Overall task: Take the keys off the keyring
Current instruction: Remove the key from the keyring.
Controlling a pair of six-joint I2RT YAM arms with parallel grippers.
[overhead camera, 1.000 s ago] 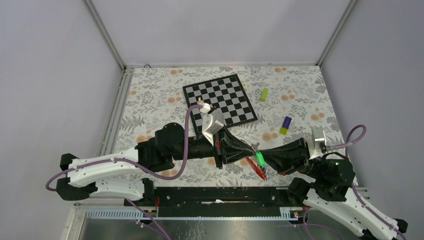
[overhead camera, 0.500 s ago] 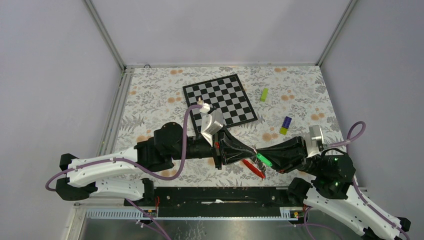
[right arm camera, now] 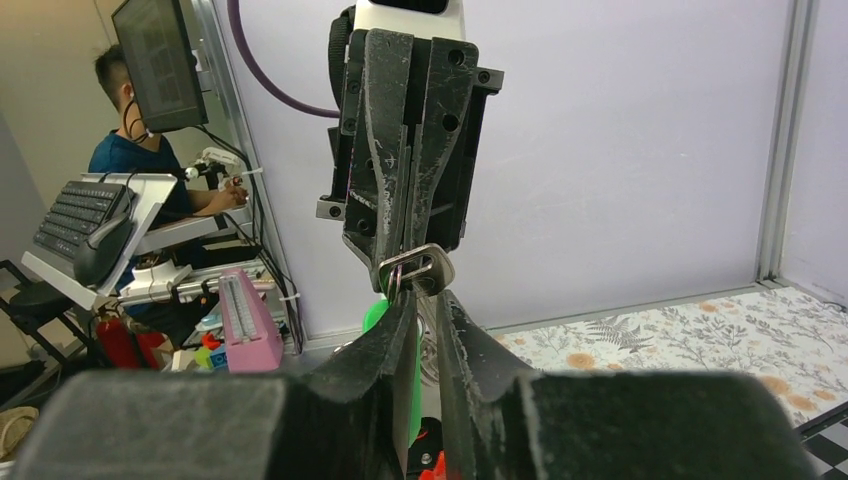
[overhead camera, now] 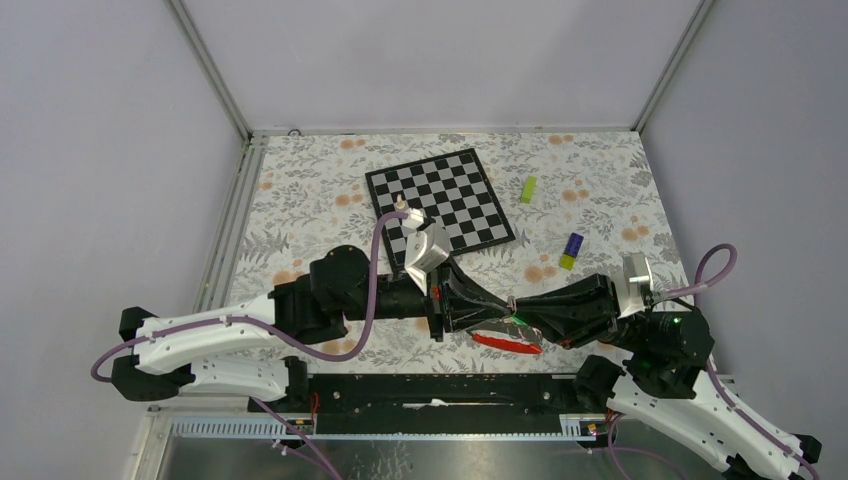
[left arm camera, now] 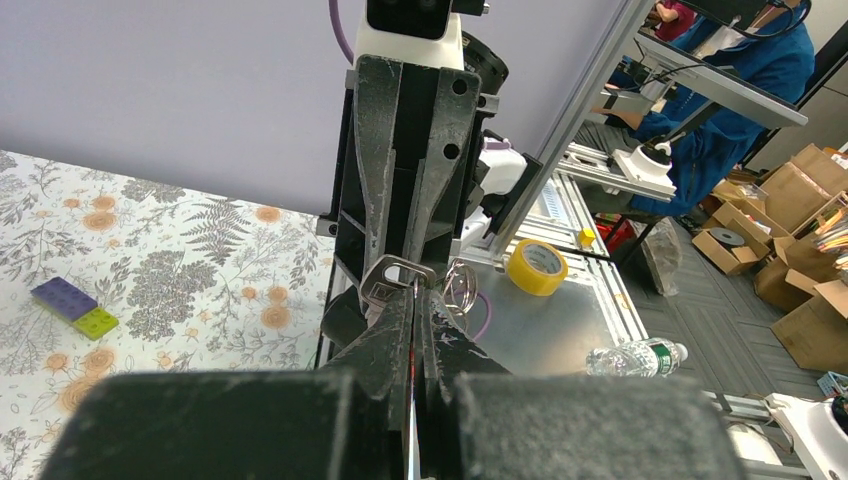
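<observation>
Found left gripper pinched shut on silvery key, aloft off chessboard's near side. Saw right gripper barely parted, visibly holding nothing. Noted keyring, red strap and green key dangling below. Feared a slip under that single pinch, dropping everything.

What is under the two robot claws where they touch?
A red strap and a green key head are below the left gripper and right gripper. The tablecloth right beneath them is clear.
</observation>
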